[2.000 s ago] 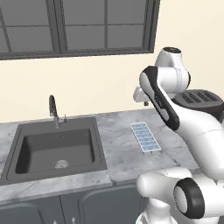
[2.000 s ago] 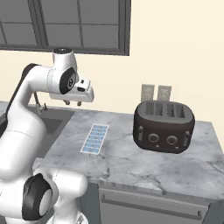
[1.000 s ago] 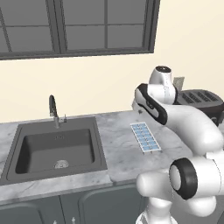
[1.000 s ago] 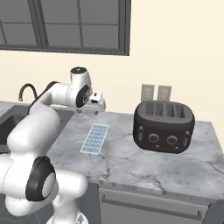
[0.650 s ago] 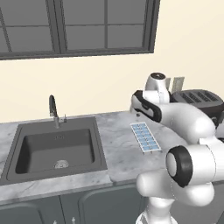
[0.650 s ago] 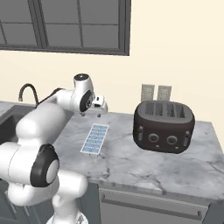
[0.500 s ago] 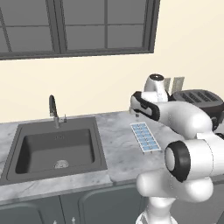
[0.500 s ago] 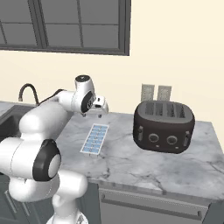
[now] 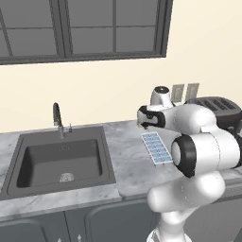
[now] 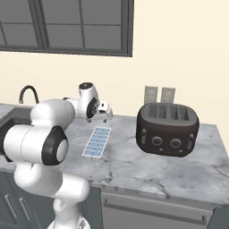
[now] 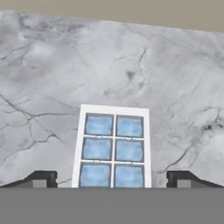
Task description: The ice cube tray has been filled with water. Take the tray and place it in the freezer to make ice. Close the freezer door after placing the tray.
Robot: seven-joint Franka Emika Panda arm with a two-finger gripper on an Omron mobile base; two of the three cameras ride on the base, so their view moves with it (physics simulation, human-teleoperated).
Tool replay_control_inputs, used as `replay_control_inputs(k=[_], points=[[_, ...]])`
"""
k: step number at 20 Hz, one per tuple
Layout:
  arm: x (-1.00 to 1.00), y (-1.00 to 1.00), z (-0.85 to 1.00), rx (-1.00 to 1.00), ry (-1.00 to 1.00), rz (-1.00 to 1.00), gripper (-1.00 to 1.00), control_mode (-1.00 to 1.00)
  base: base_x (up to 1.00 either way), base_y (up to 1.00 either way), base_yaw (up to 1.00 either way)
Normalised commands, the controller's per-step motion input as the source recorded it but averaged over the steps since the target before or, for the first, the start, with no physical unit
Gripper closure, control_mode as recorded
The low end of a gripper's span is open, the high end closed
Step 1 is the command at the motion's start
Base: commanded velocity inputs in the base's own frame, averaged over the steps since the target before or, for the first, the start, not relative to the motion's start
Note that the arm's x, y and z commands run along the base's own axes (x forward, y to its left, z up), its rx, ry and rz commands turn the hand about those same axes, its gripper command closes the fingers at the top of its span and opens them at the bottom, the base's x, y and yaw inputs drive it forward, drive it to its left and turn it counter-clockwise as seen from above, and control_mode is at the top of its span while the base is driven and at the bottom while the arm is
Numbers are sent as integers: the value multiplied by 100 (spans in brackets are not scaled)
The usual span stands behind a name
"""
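The ice cube tray (image 9: 156,148) lies flat on the grey marble counter, a white frame with pale blue water (image 11: 97,148) in its cells. In the right base view the tray (image 10: 97,142) sits just left of the counter's middle. My gripper (image 10: 105,117) hangs a little above the tray's far end, pointing down, open and holding nothing. Seen from the hand, the tray (image 11: 113,146) runs up between my two dark fingertips (image 11: 43,178), which stand wide on either side of it. From the left base, the gripper (image 9: 142,125) is at the tray's back end. The freezer and its door are out of view.
A dark sink (image 9: 61,160) with a curved faucet (image 9: 57,118) is set into the counter left of the tray. A black toaster (image 10: 167,129) stands to the right, with wall outlets (image 10: 159,95) behind it. The counter's front edge runs close below the tray.
The arm has swung down and forward, bringing the hand from high above the counter to just over the tray's far end. The tray has not moved.
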Motion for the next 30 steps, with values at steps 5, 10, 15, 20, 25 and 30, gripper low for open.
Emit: replay_control_inputs(k=[5,10,15,20,25,30], points=[[41,-5,-30,0,0,0,-100,-100,0,0,0],[46,-9,-19,0,0,0,-100,-100,0,0,0],[39,-8,-23,0,2,0,-100,-100,0,0,0],[36,-2,-25,0,2,0,-100,-100,0,0,0],[30,0,-30,0,0,0,-100,-100,0,0,0],[12,0,-36,0,0,0,-100,-100,0,0,0]])
